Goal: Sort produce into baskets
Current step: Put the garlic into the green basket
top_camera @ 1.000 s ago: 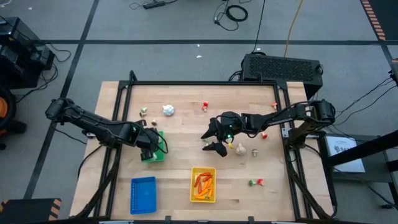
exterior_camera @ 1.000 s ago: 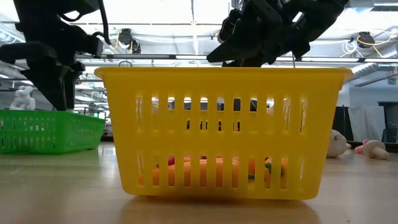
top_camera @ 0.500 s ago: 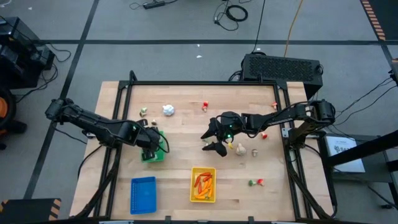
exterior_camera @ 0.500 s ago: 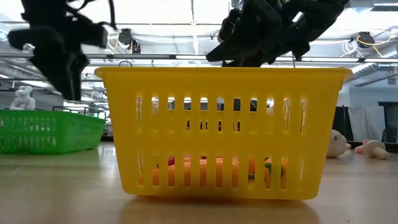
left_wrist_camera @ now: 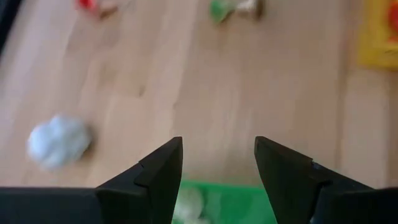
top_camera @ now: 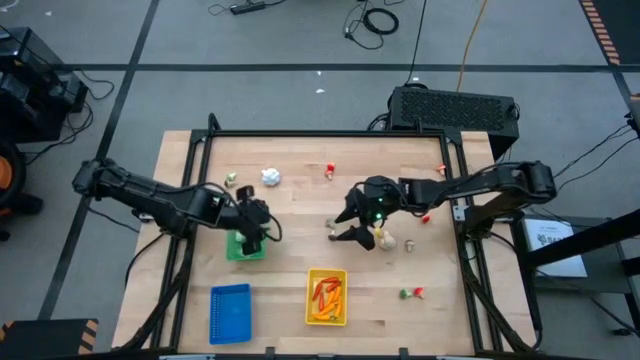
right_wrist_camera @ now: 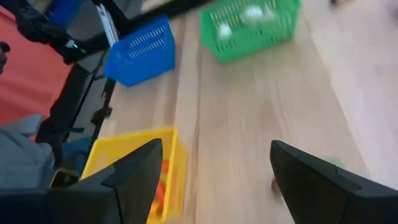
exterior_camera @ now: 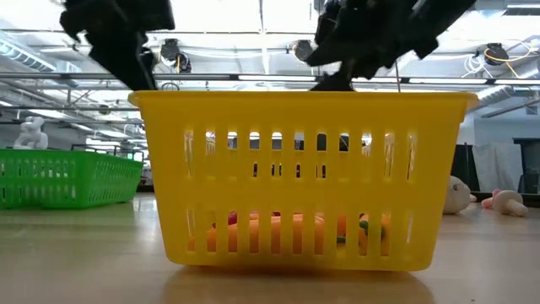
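My left gripper (top_camera: 266, 230) is open and empty above the right edge of the green basket (top_camera: 240, 248), which holds white bulbs (right_wrist_camera: 252, 12). My right gripper (top_camera: 339, 227) is open and empty near small greenish and brown pieces at mid-table, left of two pale pieces (top_camera: 386, 238). The yellow basket (top_camera: 327, 297) holds orange carrots and red pieces (top_camera: 325, 293). The blue basket (top_camera: 230, 312) stands at the near left. A white bulb (top_camera: 270, 177) lies on the table at the far side and also shows in the left wrist view (left_wrist_camera: 59, 140).
Small red pieces (top_camera: 329, 170) (top_camera: 441, 168) (top_camera: 425, 215) lie toward the far and right side. A green piece (top_camera: 410, 293) and a red piece lie near the right front. A small piece (top_camera: 231, 180) lies left of the white bulb. A black box (top_camera: 455, 108) stands beyond the table's far edge.
My left gripper has risen and gone toward the table's right edge, from over the green basket's middle to over its right edge. My right gripper has shifted a little toward the table's right edge. The baskets and loose pieces have stayed put.
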`<act>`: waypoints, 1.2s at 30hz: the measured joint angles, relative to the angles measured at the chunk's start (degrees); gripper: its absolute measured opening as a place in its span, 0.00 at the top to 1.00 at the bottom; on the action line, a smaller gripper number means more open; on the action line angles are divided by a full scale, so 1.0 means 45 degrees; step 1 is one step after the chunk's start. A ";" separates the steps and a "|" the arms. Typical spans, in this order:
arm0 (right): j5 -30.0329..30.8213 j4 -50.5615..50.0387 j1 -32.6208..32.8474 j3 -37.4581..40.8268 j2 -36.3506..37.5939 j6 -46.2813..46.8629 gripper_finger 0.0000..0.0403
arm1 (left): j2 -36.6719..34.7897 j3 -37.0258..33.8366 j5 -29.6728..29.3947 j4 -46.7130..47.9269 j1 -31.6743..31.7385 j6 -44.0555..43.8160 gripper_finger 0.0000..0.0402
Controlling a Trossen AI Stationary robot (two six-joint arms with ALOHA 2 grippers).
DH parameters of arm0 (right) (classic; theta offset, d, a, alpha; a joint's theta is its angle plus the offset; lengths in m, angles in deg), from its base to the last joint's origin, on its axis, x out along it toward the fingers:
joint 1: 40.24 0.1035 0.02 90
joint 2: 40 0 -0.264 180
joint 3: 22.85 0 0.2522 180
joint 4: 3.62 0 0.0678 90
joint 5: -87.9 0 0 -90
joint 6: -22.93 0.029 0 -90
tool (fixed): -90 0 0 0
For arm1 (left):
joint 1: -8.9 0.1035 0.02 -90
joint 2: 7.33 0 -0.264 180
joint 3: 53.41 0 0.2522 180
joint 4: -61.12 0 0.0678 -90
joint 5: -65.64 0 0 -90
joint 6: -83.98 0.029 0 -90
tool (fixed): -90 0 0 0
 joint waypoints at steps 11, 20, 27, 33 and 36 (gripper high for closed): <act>0.1020 -0.7611 0.1177 -0.0005 0.2439 0.4363 0.28 | -0.0440 -0.0005 0.0917 -0.1061 0.1635 0.3061 0.48; 0.2094 -1.1453 0.2147 -0.0005 0.2758 0.7864 0.28 | -0.2421 -0.2174 0.1300 -0.3809 0.2784 0.3556 0.48; 0.4073 -1.0551 0.2325 -0.0024 0.2462 0.6352 0.28 | -0.2655 -0.2730 0.2366 -0.7647 0.2798 0.4014 0.48; 0.4806 -1.1110 0.2262 -0.0010 0.1667 0.8365 0.28 | -0.2273 -0.2727 0.2543 -0.8283 0.2803 0.4318 0.48; 0.4985 -1.0966 0.2262 -0.0010 0.1079 0.9137 0.28 | -0.2046 -0.2735 0.2552 -0.8095 0.2798 0.4318 0.48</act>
